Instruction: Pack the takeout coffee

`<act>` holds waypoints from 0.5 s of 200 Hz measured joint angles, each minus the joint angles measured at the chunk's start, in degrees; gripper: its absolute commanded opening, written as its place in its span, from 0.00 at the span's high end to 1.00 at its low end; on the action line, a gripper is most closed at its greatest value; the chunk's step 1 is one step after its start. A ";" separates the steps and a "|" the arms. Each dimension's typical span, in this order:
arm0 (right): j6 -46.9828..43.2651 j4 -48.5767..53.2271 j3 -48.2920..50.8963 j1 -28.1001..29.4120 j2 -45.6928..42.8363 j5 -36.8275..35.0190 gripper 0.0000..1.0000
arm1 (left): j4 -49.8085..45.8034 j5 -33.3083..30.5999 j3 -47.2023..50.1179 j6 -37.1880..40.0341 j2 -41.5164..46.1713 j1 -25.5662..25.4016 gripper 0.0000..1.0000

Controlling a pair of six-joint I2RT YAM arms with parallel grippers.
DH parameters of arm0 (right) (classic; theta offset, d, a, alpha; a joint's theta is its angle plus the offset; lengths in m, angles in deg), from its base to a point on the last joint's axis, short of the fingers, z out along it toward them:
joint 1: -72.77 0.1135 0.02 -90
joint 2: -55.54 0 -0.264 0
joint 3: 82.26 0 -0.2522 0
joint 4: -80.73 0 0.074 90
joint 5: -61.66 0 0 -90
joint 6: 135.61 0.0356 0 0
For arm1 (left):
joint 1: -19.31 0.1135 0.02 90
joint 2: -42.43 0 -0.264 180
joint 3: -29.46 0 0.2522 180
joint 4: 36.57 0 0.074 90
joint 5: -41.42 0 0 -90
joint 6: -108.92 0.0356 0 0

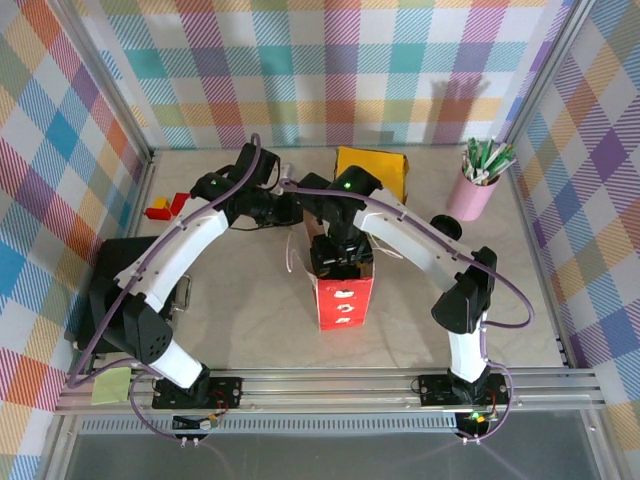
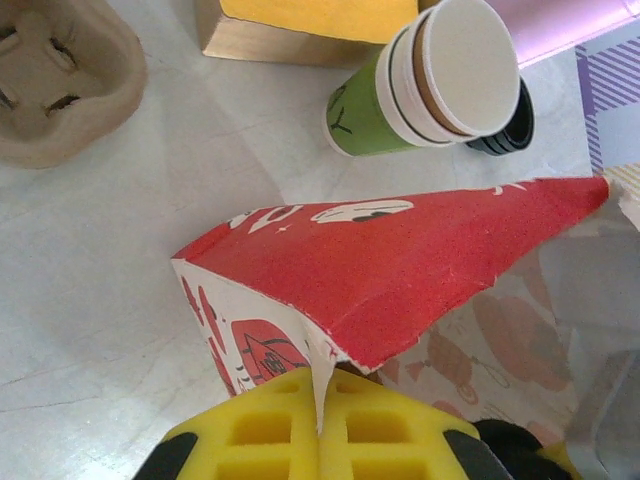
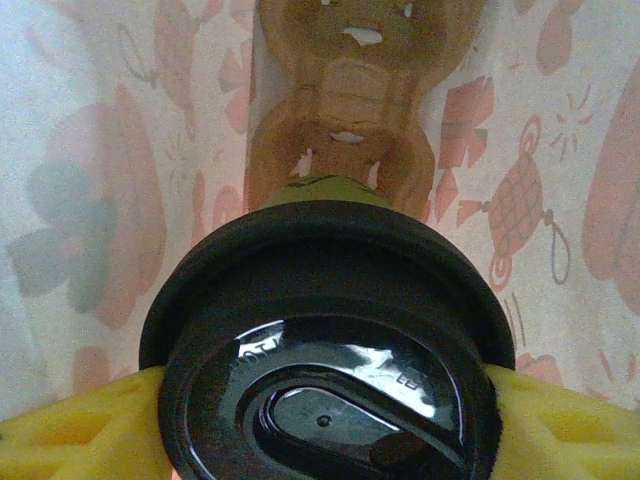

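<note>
With the left gripper point(image 2: 322, 420) clamped on the paper bag point(image 2: 400, 260), the right gripper point(image 3: 320, 425) holds the lidded coffee cup point(image 3: 330, 330) inside it, probably lowering it next into the cup carrier point(image 3: 350, 100).

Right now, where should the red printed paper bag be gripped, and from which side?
Probably pinch the red printed paper bag at the rim of its open mouth, from the left, as the left gripper does. The rim is a thin, flat wall, and this leaves the mouth open.
</note>
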 measured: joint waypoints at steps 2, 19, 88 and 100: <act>0.02 -0.04 0.17 0.00 -0.11 0.00 0.33 | 0.20 0.04 0.26 0.00 0.26 -0.07 0.98; 0.20 -0.17 1.64 0.00 -0.83 -0.04 0.33 | 2.10 0.52 2.16 -0.22 2.08 -0.24 0.98; 1.51 -0.90 2.84 0.00 -3.63 -2.43 0.33 | 9.40 3.02 6.97 -0.44 6.45 -1.84 0.98; 1.66 -1.27 2.84 0.00 -4.13 -2.93 0.33 | 10.27 3.61 7.93 -0.39 7.06 -2.14 0.98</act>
